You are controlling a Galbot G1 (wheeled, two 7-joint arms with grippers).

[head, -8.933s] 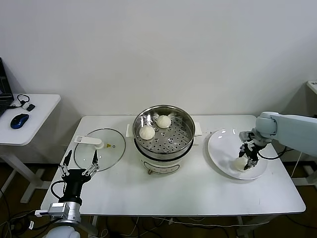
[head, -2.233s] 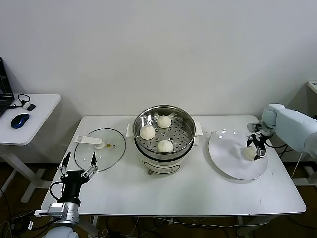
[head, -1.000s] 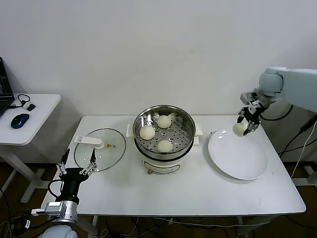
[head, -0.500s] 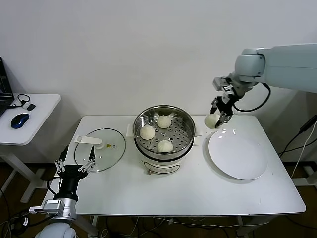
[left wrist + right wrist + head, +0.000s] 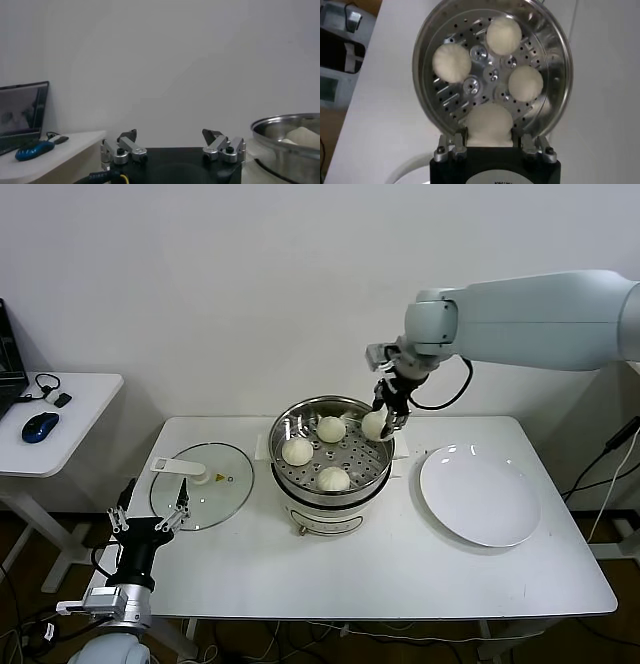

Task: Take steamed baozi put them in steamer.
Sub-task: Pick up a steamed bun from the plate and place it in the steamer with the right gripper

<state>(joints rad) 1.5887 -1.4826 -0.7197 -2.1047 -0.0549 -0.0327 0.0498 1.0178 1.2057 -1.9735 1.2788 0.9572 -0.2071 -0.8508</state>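
From the head camera, the right gripper hangs over the steamer, clamped on a baozi; three buns lie inside. The left gripper idles, fingers spread, beside the glass lid. The right wrist camera shows the held baozi above the perforated tray.

We count four baozi, one steamer, one plate, one lid, and probably two grippers.
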